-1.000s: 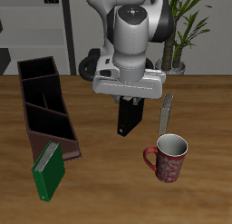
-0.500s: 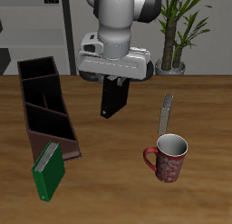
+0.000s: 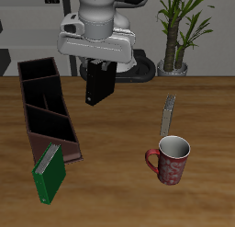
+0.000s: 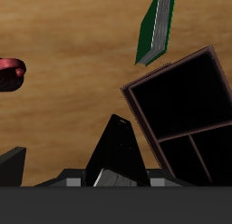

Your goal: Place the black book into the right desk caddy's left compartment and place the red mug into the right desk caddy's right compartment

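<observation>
The gripper [image 3: 97,69] is clamped on the black book [image 3: 97,85], which hangs upright and slightly tilted below it, clear of the table [image 3: 119,166], in the upper middle of the exterior frame. In the wrist view the black book [image 4: 116,155] shows as a dark wedge with pale page edges between the fingers.

The right desk caddy [image 3: 46,108] lies along the left of the frame, just beside the hanging book and lower in the picture; its black sections are open, with nothing standing between book and tray. A green book [image 3: 50,172] stands just in front of the caddy's near end at lower left. The red mug [image 3: 171,160] stands upright at lower right, well apart from the gripper, with a grey upright item [image 3: 168,115] just behind it and a potted plant [image 3: 179,28] at upper right.
</observation>
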{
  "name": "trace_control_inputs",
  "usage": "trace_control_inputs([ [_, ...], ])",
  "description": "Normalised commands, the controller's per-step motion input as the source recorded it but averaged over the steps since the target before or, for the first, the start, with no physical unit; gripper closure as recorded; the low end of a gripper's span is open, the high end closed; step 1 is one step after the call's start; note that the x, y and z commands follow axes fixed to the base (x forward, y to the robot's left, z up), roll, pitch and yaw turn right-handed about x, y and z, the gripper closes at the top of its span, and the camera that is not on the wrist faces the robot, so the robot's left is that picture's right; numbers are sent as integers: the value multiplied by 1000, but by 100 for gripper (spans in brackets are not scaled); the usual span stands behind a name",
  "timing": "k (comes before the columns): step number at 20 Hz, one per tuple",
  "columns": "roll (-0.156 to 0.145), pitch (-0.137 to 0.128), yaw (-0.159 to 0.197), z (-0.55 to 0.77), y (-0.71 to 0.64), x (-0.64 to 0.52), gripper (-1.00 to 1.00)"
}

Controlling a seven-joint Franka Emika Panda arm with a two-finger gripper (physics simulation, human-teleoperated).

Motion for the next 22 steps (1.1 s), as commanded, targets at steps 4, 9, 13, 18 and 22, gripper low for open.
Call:
trace_control_inputs([
  [4, -35, 10, 0, 310, -335, 109, 100],
  [9, -13, 29, -4, 101, -196, 151, 100],
  [13, -10, 26, -21, 44, -138, 138, 100],
  [18, -21, 9, -49, 112, -346, 299, 100],
  [22, -8, -10, 8, 20, -93, 235, 100],
])
